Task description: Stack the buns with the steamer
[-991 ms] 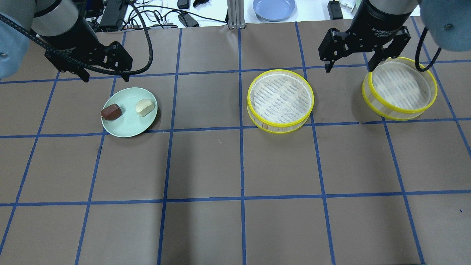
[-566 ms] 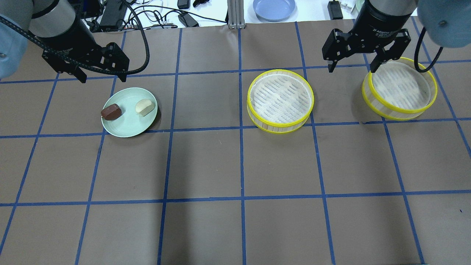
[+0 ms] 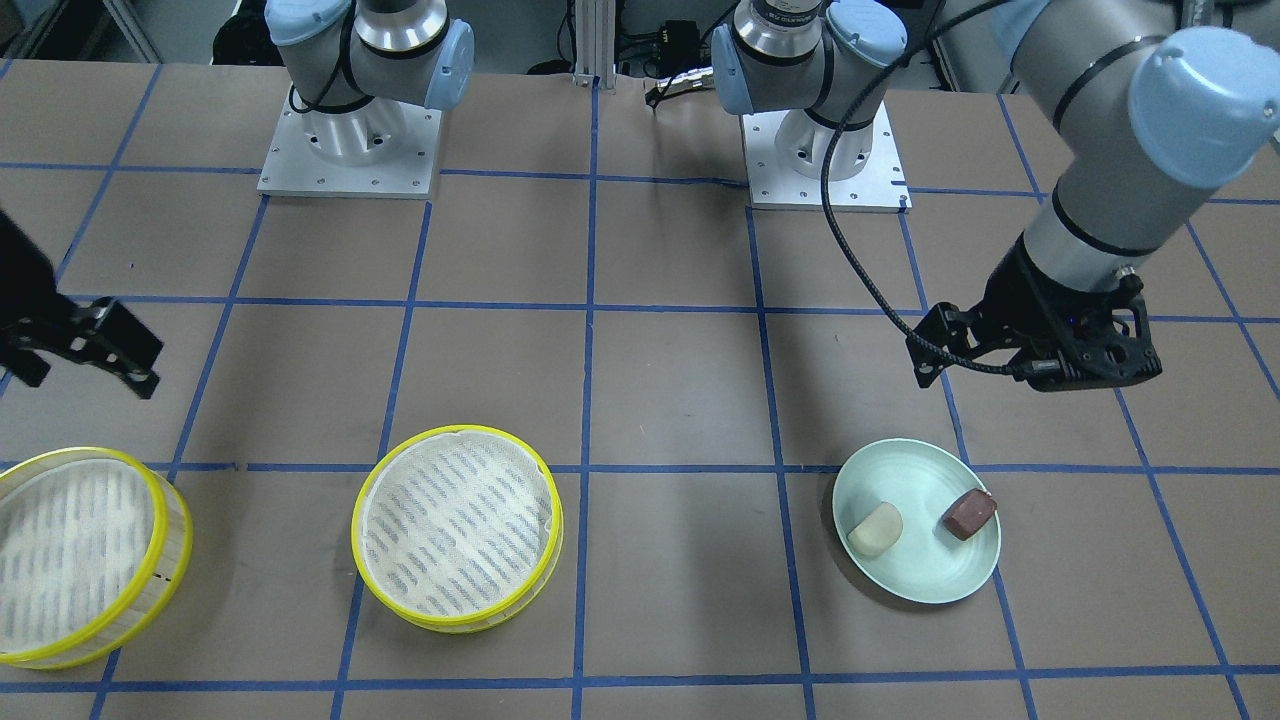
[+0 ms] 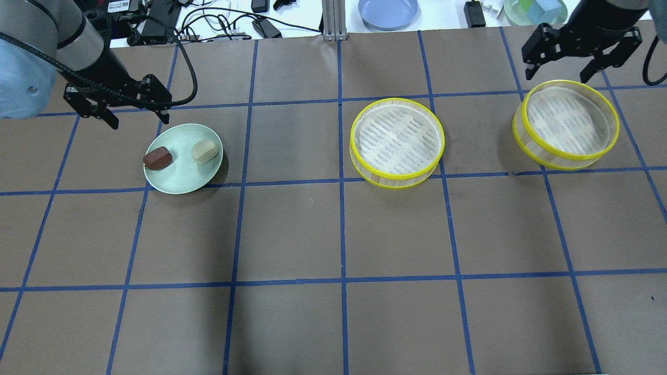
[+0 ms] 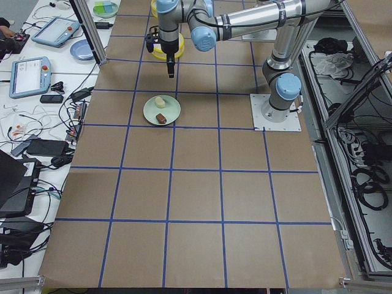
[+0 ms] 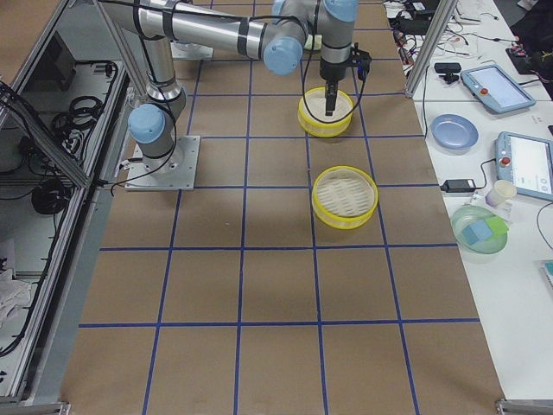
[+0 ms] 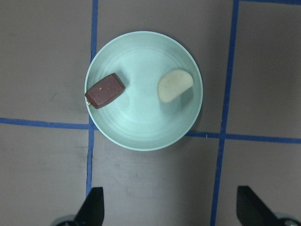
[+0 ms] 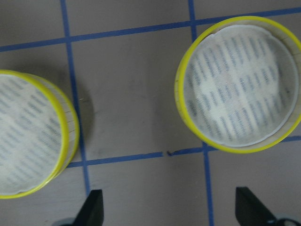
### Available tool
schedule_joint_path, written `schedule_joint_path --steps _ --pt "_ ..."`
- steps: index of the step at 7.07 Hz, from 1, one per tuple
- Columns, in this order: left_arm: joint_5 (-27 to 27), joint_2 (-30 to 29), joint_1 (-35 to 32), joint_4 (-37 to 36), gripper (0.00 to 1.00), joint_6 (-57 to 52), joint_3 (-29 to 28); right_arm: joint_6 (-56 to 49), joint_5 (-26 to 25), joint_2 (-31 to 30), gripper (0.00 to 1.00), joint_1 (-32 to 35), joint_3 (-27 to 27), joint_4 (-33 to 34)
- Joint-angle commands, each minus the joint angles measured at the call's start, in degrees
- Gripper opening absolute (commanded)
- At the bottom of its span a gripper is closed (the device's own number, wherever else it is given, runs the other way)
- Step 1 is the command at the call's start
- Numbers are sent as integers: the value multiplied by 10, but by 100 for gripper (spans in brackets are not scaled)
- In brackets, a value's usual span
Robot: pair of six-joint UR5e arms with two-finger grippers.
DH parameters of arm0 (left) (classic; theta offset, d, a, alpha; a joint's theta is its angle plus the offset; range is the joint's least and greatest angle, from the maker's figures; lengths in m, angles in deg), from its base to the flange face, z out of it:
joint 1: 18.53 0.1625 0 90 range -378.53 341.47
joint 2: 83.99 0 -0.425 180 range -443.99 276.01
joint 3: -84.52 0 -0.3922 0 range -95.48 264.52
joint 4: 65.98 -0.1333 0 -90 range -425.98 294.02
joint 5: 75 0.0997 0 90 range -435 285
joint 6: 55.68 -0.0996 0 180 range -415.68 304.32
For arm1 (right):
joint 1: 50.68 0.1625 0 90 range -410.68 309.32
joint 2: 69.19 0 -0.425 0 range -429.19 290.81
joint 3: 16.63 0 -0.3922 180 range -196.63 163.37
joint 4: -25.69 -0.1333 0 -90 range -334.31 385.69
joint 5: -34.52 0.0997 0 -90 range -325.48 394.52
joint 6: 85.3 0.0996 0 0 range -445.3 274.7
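Observation:
A cream-white half-moon bun (image 4: 204, 151) and a dark reddish-brown blocky bun (image 4: 157, 158) lie apart on a pale green plate (image 4: 182, 179) at the left. They also show in the left wrist view: cream bun (image 7: 175, 85), brown bun (image 7: 105, 90). Two yellow-rimmed steamers stand empty, one in the middle (image 4: 397, 141) and one at the right (image 4: 566, 124). My left gripper (image 4: 138, 115) hangs open and empty above the plate's far side. My right gripper (image 4: 559, 77) hangs open and empty over the right steamer's far rim. Both steamers show in the right wrist view, the middle one (image 8: 28, 136) and the right one (image 8: 240, 84).
Beyond the table's far edge lie a blue plate (image 4: 388, 11), cables and chargers (image 4: 260, 26), and a green bowl holding a blue block (image 4: 536, 9). The two arm bases (image 3: 350, 140) (image 3: 825, 150) stand on the robot's side. Blue tape lines grid the brown table.
My right gripper has moved right and toward the far edge, off the right steamer's left rim. My left gripper has shifted left. Both stay open; buns and steamers have not moved.

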Motion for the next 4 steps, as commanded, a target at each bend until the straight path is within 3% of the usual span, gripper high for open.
schedule_joint_path --steps 1,2,4 --pt "-63 -76 6 -126 100 1 18 -154 0 78 100 -80 -1 62" --pt "-100 -113 6 -156 97 -1 19 -203 -9 129 100 -107 -1 122" --pt "-98 -172 6 -181 94 -3 18 -257 -23 159 99 -125 -7 149"
